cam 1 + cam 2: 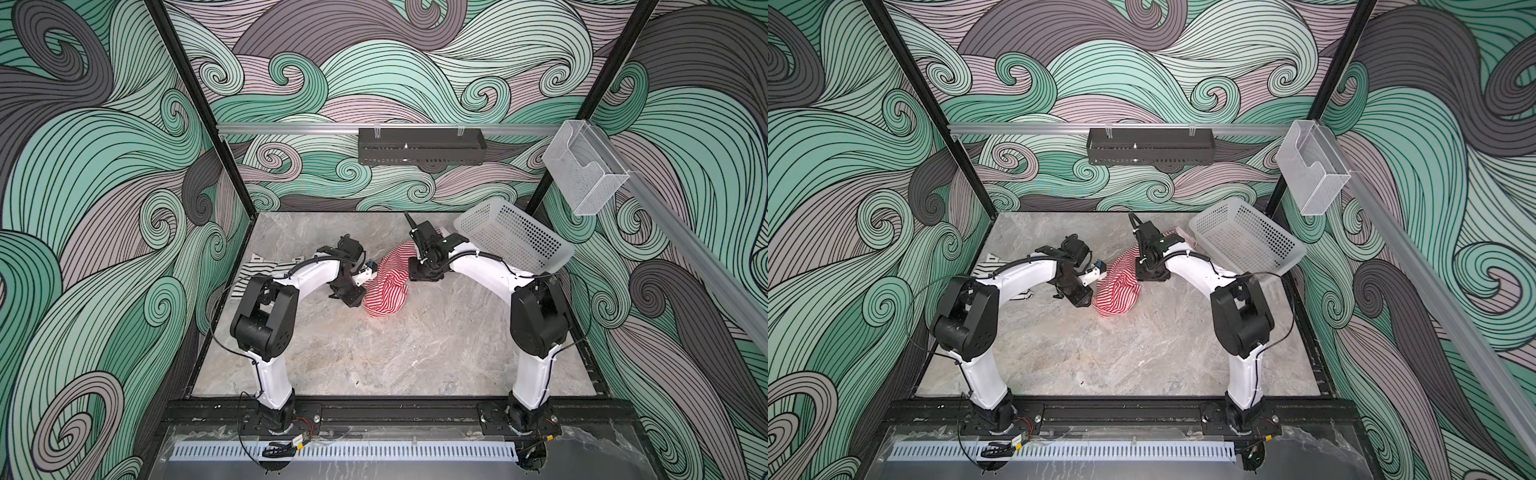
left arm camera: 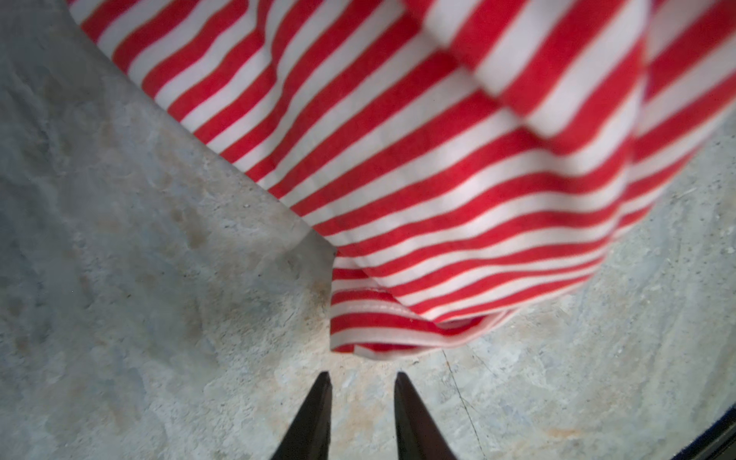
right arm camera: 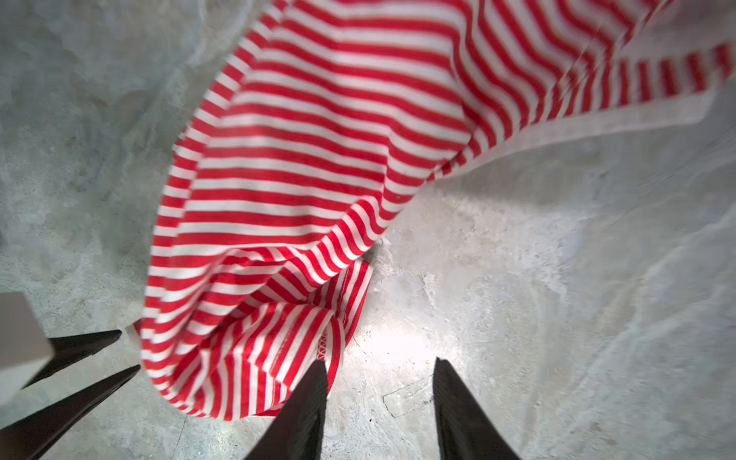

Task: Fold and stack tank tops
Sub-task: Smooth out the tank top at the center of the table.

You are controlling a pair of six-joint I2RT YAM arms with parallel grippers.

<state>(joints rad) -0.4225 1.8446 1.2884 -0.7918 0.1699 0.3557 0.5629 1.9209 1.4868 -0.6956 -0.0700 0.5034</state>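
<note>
Swirl-pattern walls [image 1: 374, 62]; grey marbled floor [image 1: 374, 353]; black shelf [image 1: 419, 145] on rail [image 1: 291, 129].

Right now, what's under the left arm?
The black-and-white tank top lies on the table beneath the left arm, which covers much of it. Its shape is hidden.

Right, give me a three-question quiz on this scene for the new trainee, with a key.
1. True or false: the red-and-white tank top lies folded flat.
2. Where is the black-and-white tank top? A: in the white basket. B: on the table, partly under the left arm. C: draped over the red-and-white tank top.
3. Fill in: between the jaws of the left gripper there is ___.
Key: 1 false, it lies bunched up. 2 B. 3 nothing; the jaws stand apart, just short of the hem.
</note>
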